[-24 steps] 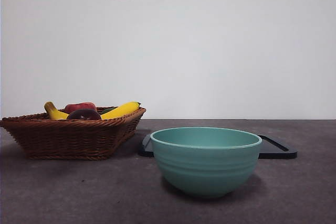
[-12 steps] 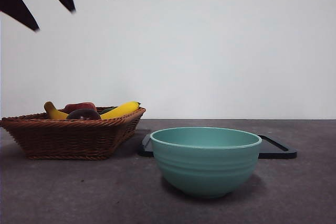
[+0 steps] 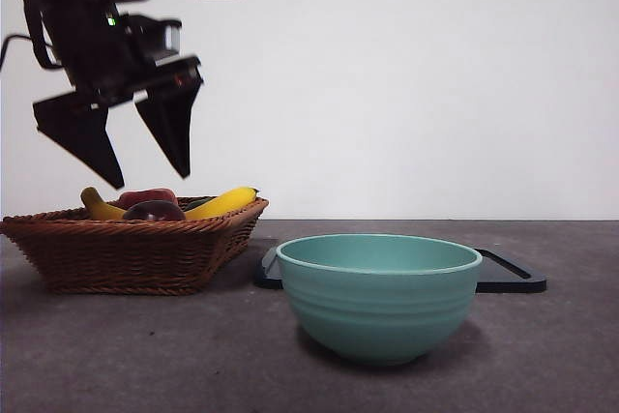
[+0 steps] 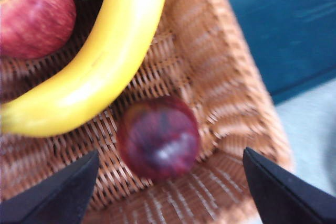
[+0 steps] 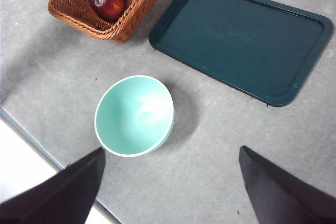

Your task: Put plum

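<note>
The grey counter (image 5: 220,129) carried a dark tray (image 5: 247,40), a teal bowl (image 3: 379,295) and a wicker basket (image 3: 135,249), set near one another, probably so fruit could be carried a short way. The left tool (image 3: 135,147) hung over the basket, jaws wide, likely to straddle the plum (image 4: 158,137), which lay in the basket beside a banana (image 4: 100,61). The right tool (image 5: 168,192), jaws spread and empty, waited high above the counter.

The front camera sits low at counter (image 3: 542,355) height, looking level across it toward the wall. The left wrist camera looks down from close above the basket (image 4: 231,103). The right wrist camera looks down from high up. All three views share the basket; front and right wrist views share the bowl (image 5: 134,115).
</note>
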